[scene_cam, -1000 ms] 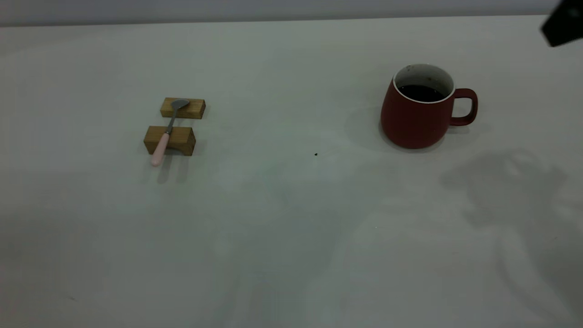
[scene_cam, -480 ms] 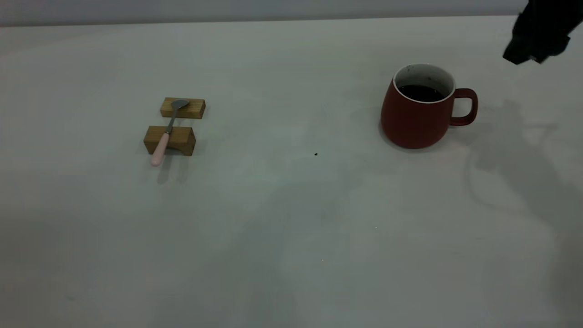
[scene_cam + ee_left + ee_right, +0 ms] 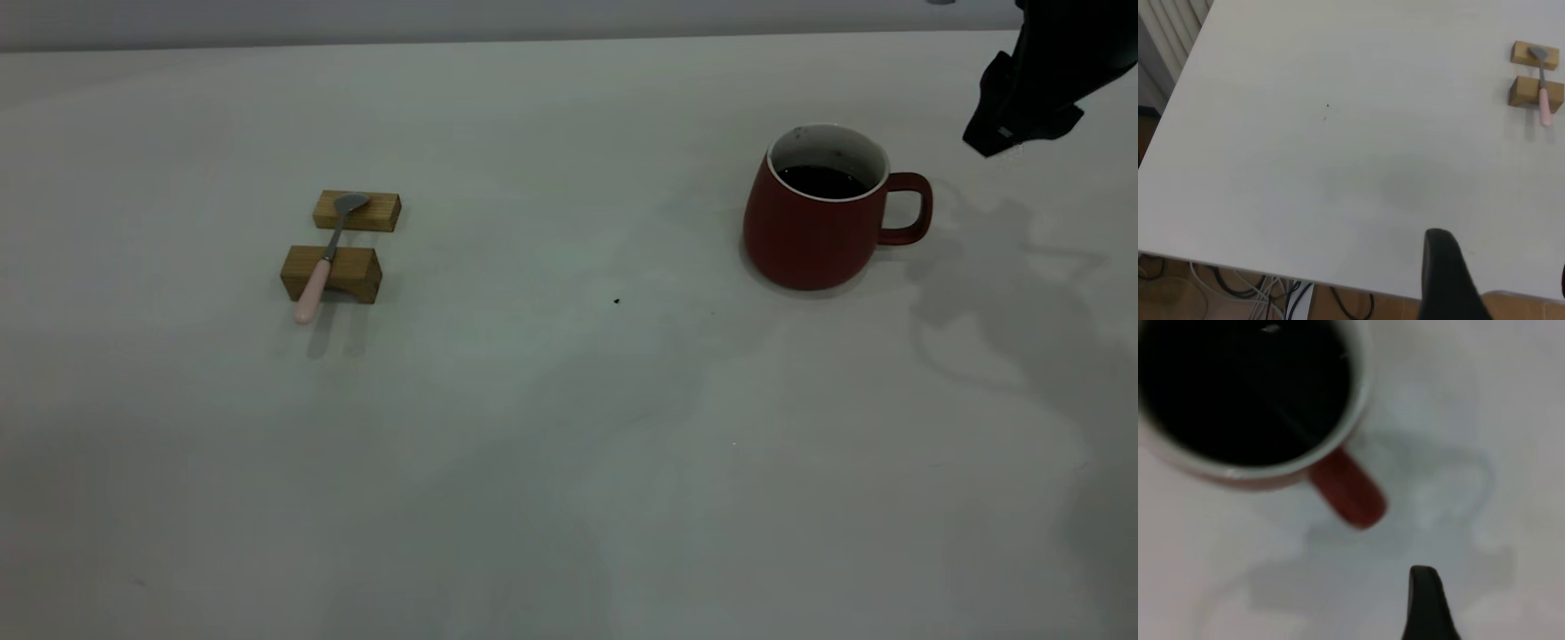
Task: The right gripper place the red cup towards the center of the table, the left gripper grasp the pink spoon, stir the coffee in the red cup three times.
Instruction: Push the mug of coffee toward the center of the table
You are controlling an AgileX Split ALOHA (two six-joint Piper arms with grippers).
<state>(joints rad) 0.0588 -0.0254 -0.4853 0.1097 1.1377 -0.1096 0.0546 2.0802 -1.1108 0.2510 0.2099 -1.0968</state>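
The red cup (image 3: 818,212), with the coffee (image 3: 822,181) inside, is seen standing at 3 o'clock on the table (image 3: 569,427), its loop handle pointed out toward 3 o'clock. That handle is faced by the right gripper (image 3: 1022,120), which is held above the surface near the cup, at its 2 o'clock; its fingers are parted. The pink spoon (image 3: 324,259) is left bridging two wooden blocks (image 3: 342,249) at 9 o'clock, well apart.
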